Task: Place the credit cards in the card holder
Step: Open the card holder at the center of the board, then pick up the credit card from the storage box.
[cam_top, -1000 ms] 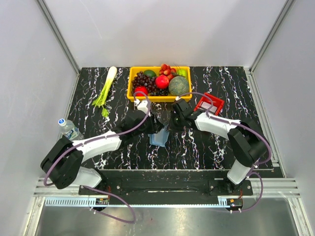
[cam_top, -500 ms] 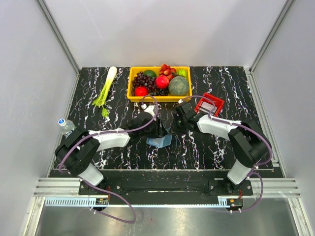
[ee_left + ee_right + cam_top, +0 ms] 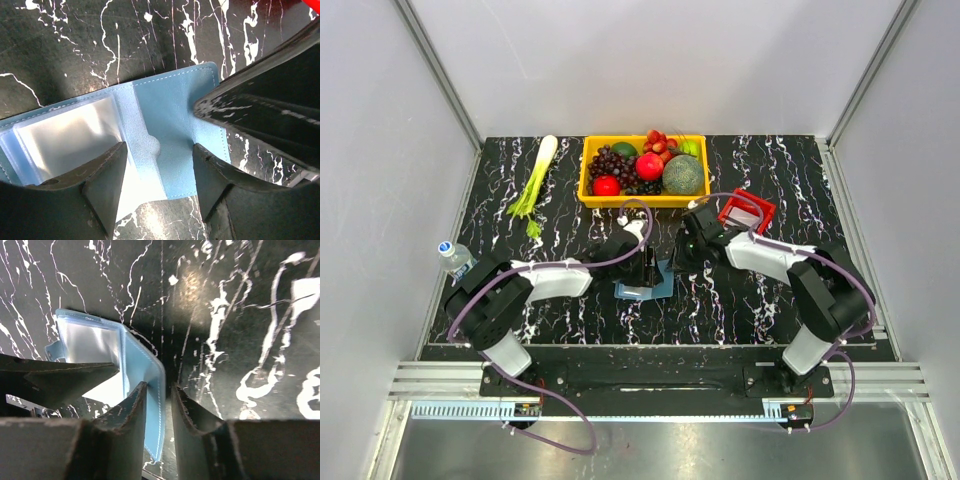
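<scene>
The blue card holder (image 3: 642, 289) lies open on the black marbled table between the two arms. Its pale blue inside (image 3: 175, 120) faces up, with clear pockets (image 3: 70, 135) on the left half. My left gripper (image 3: 159, 147) stands open just above it, straddling the holder's middle fold. My right gripper (image 3: 160, 386) is open a little, with the holder's right flap edge (image 3: 156, 390) in the gap and only its left finger (image 3: 131, 415) touching it. Pale credit cards (image 3: 743, 212) lie in the red tray (image 3: 761, 208) at the back right.
A yellow basket (image 3: 586, 178) of fruit stands at the back centre. A green stalk vegetable (image 3: 534, 182) lies at the back left. A water bottle (image 3: 457, 260) lies by the left edge. The right gripper's black finger (image 3: 260, 115) crowds the holder's right side.
The holder has come down from a lifted, hanging pose to lie open on the table. The right gripper has opened off the flap, the left jaws have widened, and the left arm has reached further right.
</scene>
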You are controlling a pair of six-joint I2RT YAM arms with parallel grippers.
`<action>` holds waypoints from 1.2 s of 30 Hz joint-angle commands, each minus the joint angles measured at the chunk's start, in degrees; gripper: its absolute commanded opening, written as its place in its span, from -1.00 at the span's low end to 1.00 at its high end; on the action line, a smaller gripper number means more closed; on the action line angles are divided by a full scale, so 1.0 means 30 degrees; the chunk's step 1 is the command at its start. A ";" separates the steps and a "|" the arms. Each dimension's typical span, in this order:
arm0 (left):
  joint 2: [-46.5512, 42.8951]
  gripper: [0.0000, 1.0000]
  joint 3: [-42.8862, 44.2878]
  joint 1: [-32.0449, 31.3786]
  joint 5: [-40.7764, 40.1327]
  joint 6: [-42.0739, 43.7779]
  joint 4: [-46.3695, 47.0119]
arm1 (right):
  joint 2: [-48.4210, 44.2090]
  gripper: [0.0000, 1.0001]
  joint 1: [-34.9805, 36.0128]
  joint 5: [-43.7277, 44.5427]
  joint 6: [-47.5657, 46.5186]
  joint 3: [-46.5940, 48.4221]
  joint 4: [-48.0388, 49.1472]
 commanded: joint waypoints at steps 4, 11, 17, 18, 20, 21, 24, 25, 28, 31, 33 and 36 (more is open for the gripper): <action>0.1206 0.19 0.1491 -0.0287 -0.1451 0.1103 -0.2690 | -0.3221 -0.19 -0.1834 0.0318 -0.2207 0.1131 -0.0823; 0.1120 0.19 0.1667 -0.0404 -0.1540 0.1308 -0.2808 | -0.4484 -0.10 -0.4761 0.1813 -0.4754 0.2216 -0.3285; 0.0944 0.20 0.1696 -0.0404 -0.1188 0.1571 -0.2808 | -0.2205 -0.06 -0.7167 0.1809 -0.7392 0.3591 -0.4750; 0.0915 0.20 0.1697 -0.0404 -0.1159 0.1572 -0.2808 | -0.1706 -0.05 -0.7372 0.2218 -0.7627 0.3942 -0.4983; 0.0856 0.20 0.1755 -0.0404 -0.1013 0.1717 -0.2808 | -0.0621 -0.03 -0.7667 0.3301 -0.8300 0.4676 -0.4959; 0.0798 0.20 0.1784 -0.0404 -0.0983 0.1747 -0.2808 | -0.0211 -0.03 -0.7696 0.3596 -0.8739 0.5026 -0.4957; 0.0652 0.21 0.1814 -0.0375 -0.0924 0.1894 -0.2808 | 0.1019 -0.01 -0.7755 0.5059 -0.9940 0.6051 -0.5161; 0.0564 0.21 0.1756 -0.0404 -0.0924 0.1923 -0.2808 | 0.1371 -0.01 -0.7755 0.5818 -0.9973 0.6693 -0.5916; 0.0359 0.21 0.1755 -0.0404 -0.1012 0.1953 -0.2808 | 0.1259 -0.03 -0.7756 0.6092 -0.9710 0.6584 -0.6363; 0.0328 0.21 0.1784 -0.0375 -0.1070 0.1981 -0.2808 | 0.1228 -0.03 -0.7755 0.5622 -0.9039 0.5852 -0.6683; 0.0300 0.21 0.1901 -0.0375 -0.1071 0.1982 -0.2808 | 0.1199 -0.03 -0.7755 0.4834 -0.8511 0.5267 -0.6686; 0.0358 0.21 0.2048 -0.0346 -0.1070 0.2069 -0.2808 | 0.1374 -0.03 -0.7755 0.3866 -0.7515 0.4562 -0.6276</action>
